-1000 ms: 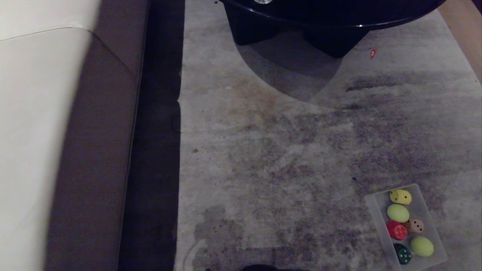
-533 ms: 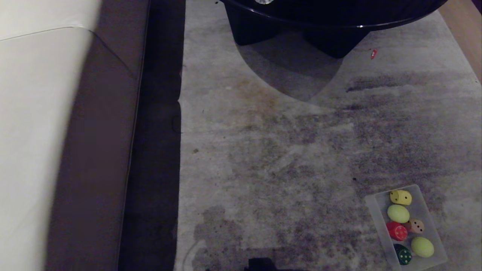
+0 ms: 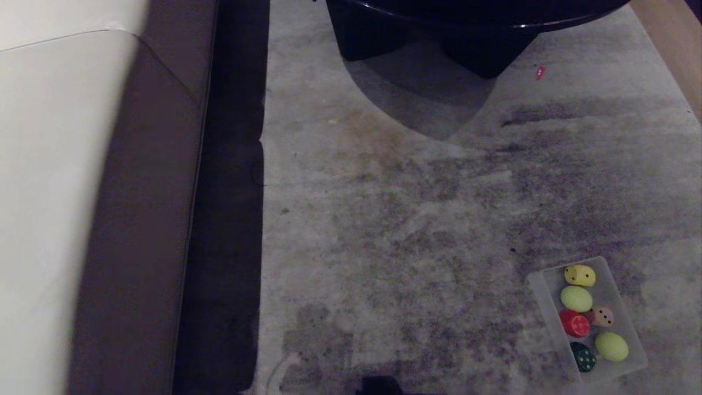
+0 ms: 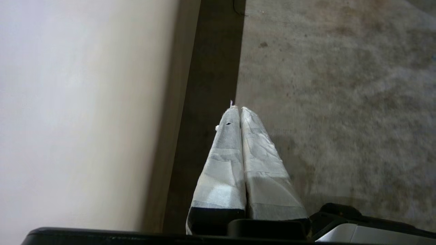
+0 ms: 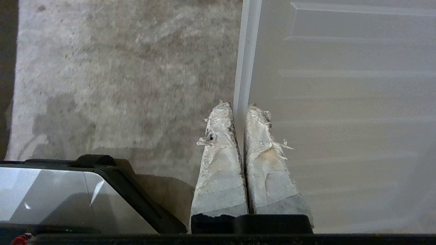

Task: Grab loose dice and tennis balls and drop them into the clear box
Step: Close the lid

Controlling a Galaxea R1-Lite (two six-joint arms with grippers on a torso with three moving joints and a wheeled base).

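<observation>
Both grippers are parked, the left (image 4: 240, 109) and the right (image 5: 240, 105) each pressed shut on nothing. Neither shows in the head view, so the box (image 3: 625, 312), holding four dice (image 3: 574, 323) and two balls (image 3: 576, 298), probably lies well ahead of the right gripper. The rug (image 3: 417, 219) shows a small red stray near the black table, so scan once before stopping.

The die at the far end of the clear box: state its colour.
Yellow with dark pips, best in the head view.
</observation>
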